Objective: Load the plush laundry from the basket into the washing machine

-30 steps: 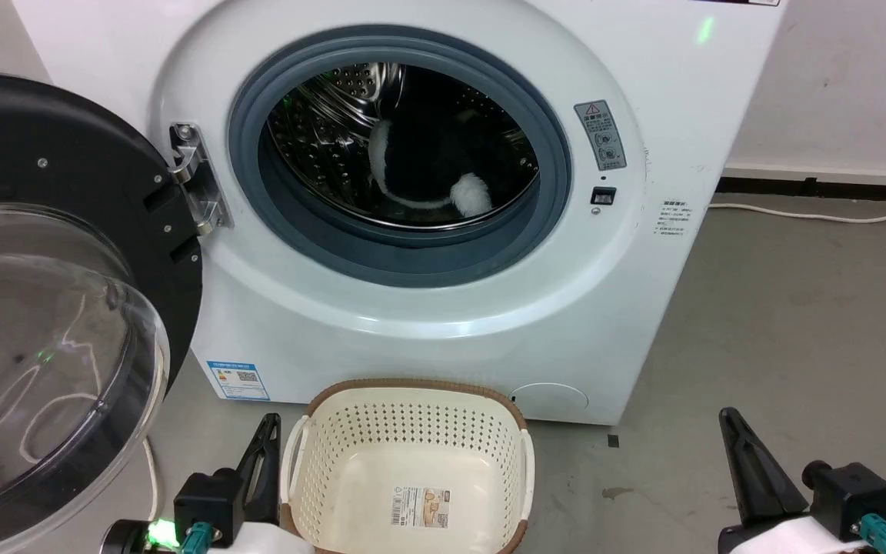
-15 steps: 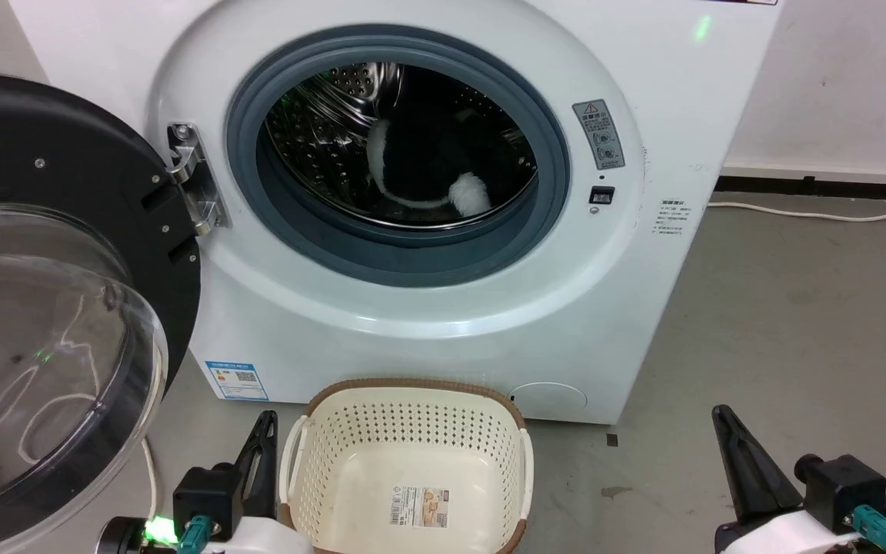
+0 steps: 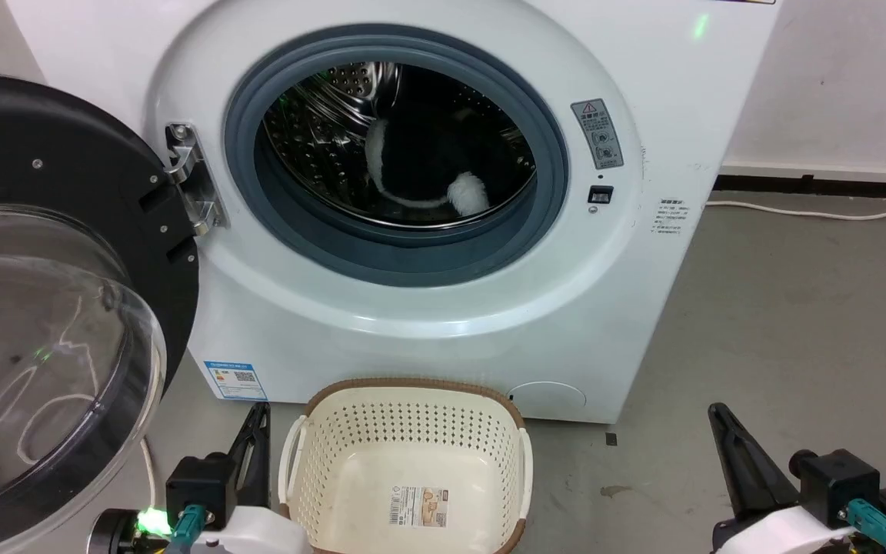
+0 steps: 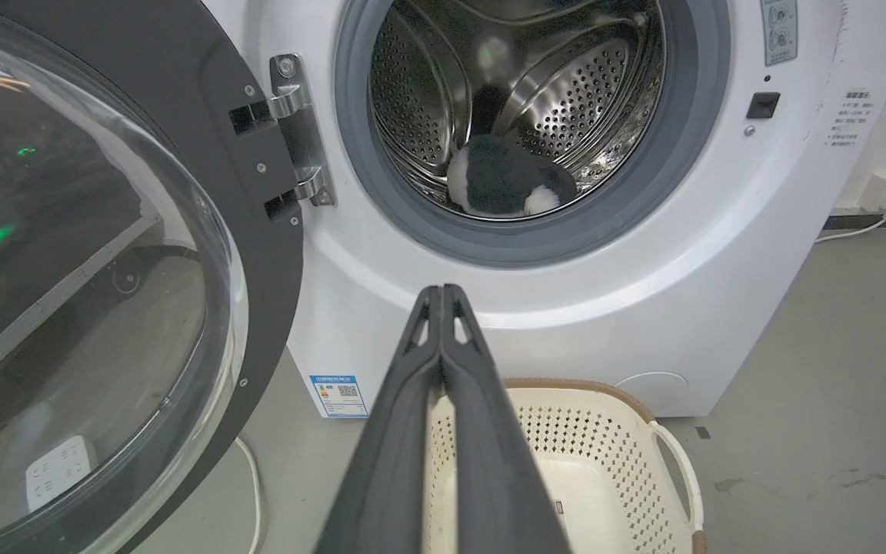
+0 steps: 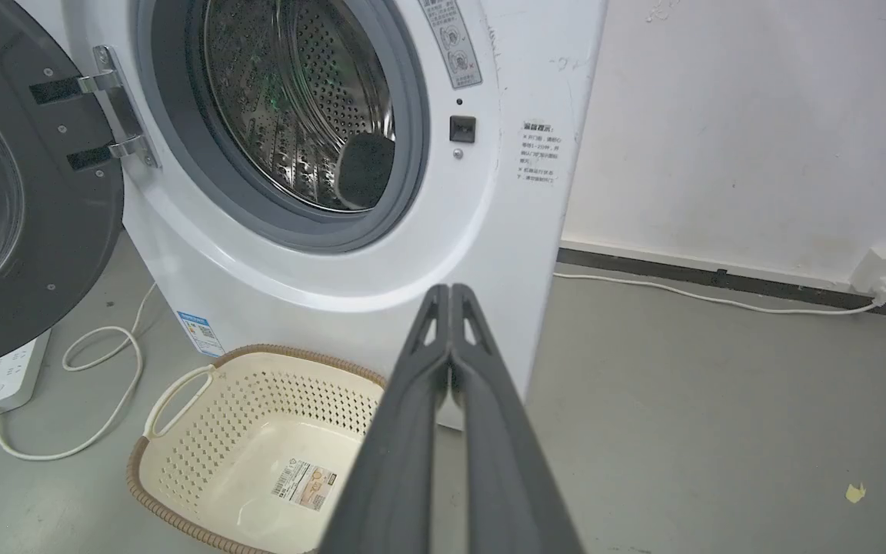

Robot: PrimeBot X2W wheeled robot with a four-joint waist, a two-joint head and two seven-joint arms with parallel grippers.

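Observation:
The black and white plush laundry (image 3: 431, 165) lies inside the steel drum of the white washing machine (image 3: 428, 308), whose door hangs wide open on the left. The left wrist view looks at the plush laundry (image 4: 506, 183) low in the drum. On the floor before the washer stands the cream basket (image 3: 408, 481), holding nothing but its label sticker. My left gripper (image 3: 258, 419) is shut with nothing in it, beside the basket's left handle. Well to the basket's right, my right gripper (image 3: 717, 419) is shut too, holding nothing.
The black-framed bubble door (image 3: 51, 308) juts out at the left. A white power strip (image 5: 4, 377) and its looping cable (image 5: 104, 385) lie on the grey floor left of the basket. Another cable (image 3: 820, 214) runs along the right wall. Bare floor stretches to the right.
Both grippers have slipped slightly leftward and up in the head view; the whole picture shifted a little too. The plush, basket and door have not moved.

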